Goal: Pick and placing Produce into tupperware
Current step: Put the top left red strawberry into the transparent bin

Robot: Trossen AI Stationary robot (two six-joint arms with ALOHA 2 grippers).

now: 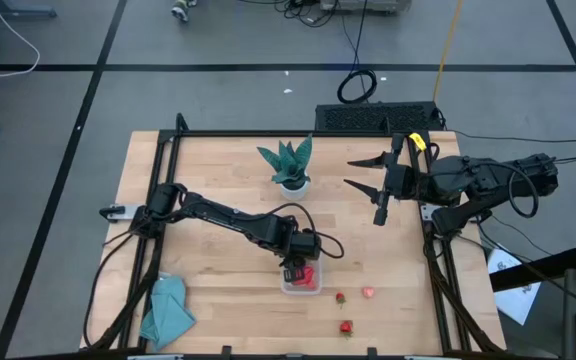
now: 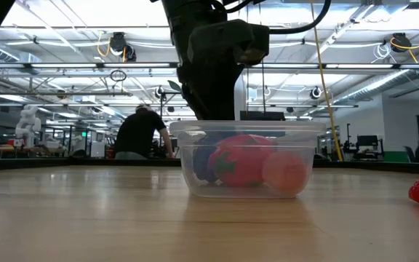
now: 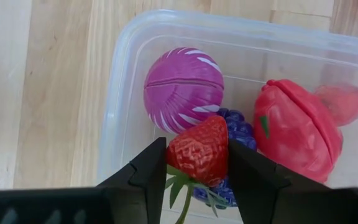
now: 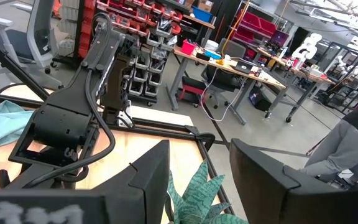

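Right now the left gripper point(image 3: 194, 171) hangs over the tupperware point(image 1: 300, 285) near the front of the table point(image 1: 218, 180). Its fingers are pinched tight on a red strawberry point(image 3: 199, 150). Inside the box lie a magenta ball point(image 3: 182, 89), a dark purple berry point(image 3: 236, 127) and a big red fruit point(image 3: 297, 130). 3 more small fruits point(image 1: 368, 293) sit on the wood just to the right of the box. The right gripper point(image 1: 370, 172) waits up high by the green plant point(image 1: 290, 163), fingers apart and holding nothing.
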